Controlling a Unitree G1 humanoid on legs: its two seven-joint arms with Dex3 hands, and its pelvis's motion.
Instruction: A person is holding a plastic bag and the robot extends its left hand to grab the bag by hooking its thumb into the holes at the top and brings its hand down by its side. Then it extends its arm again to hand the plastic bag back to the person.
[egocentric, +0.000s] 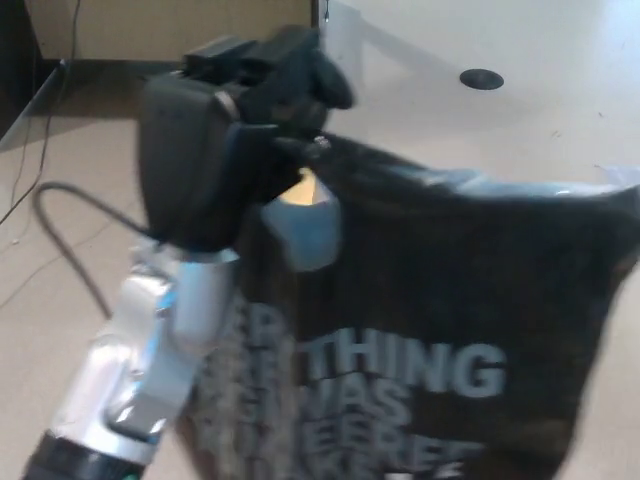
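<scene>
A black plastic bag with pale lettering hangs from my left hand and fills the right and lower part of the head view. The hand is at the upper left, its fingers curled over the bag's top edge by the cut-out handle hole. My silver left forearm rises from the bottom left. The picture is blurred by motion. No person shows. My right hand is out of sight.
Beige floor lies all around. A white surface with a dark round mark is at the upper right. A black cable loops from the forearm at the left. A brown-beige panel shows at the upper left.
</scene>
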